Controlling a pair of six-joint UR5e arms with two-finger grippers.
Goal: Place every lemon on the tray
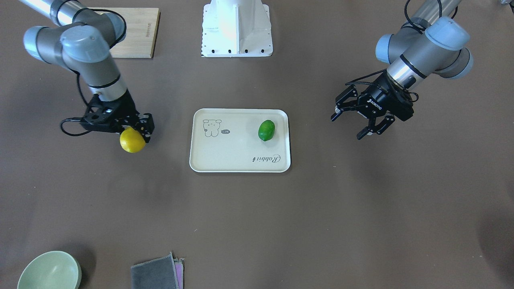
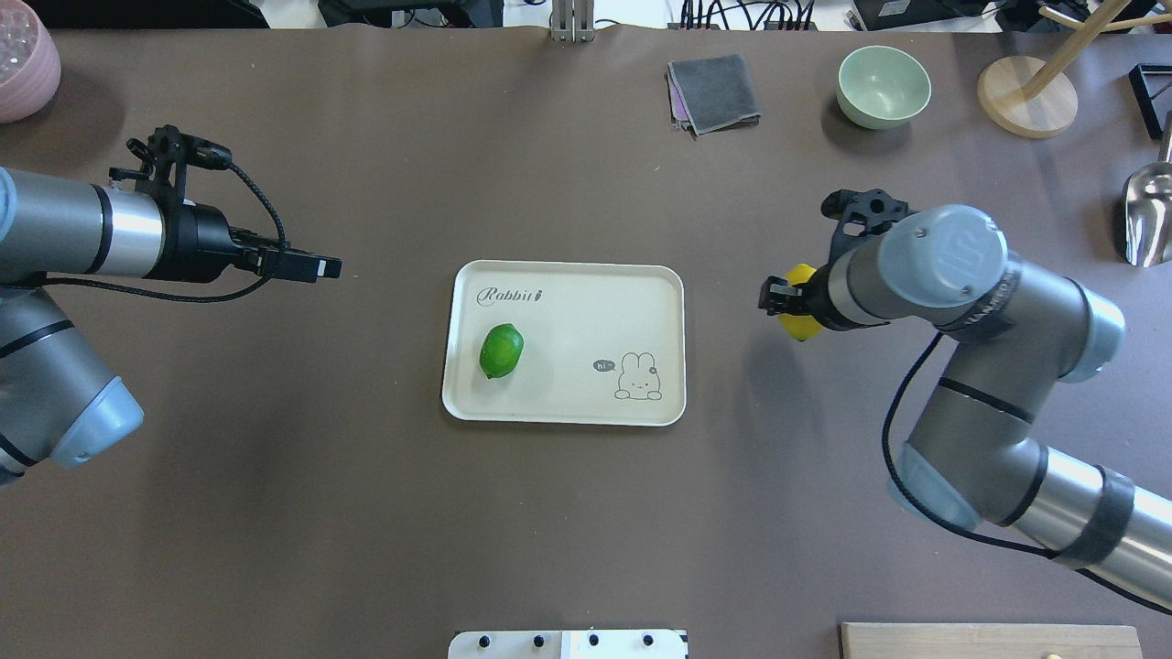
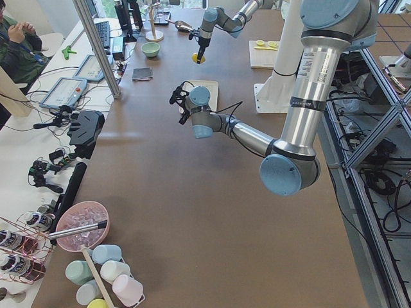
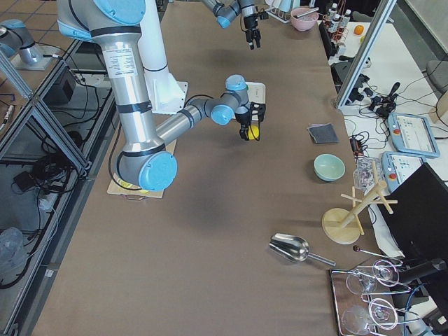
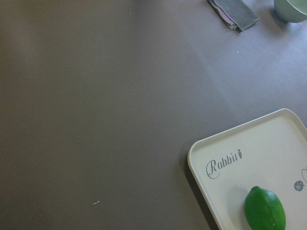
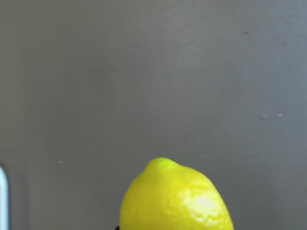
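Observation:
The cream tray (image 1: 237, 154) lies at the table's middle, also in the overhead view (image 2: 577, 316) and the left wrist view (image 5: 268, 143). The green lemon (image 1: 266, 130) rests on it near the "Rabbit" script (image 2: 501, 350) (image 5: 265, 209). My right gripper (image 1: 135, 131) is shut on the yellow lemon (image 1: 132, 141) and holds it above the table, off the tray's side toward my right (image 2: 799, 316). The right wrist view shows the yellow lemon (image 6: 175, 199) over bare table. My left gripper (image 1: 346, 127) is open and empty, hovering off the tray's other side (image 2: 316, 268).
A pale green bowl (image 2: 884, 85) and a folded grey cloth (image 2: 712, 91) sit at the far edge. A wooden cutting board (image 1: 132, 34) lies near my base (image 1: 237, 28). A wooden stand (image 2: 1025, 91) and a metal scoop (image 2: 1149, 215) are far right.

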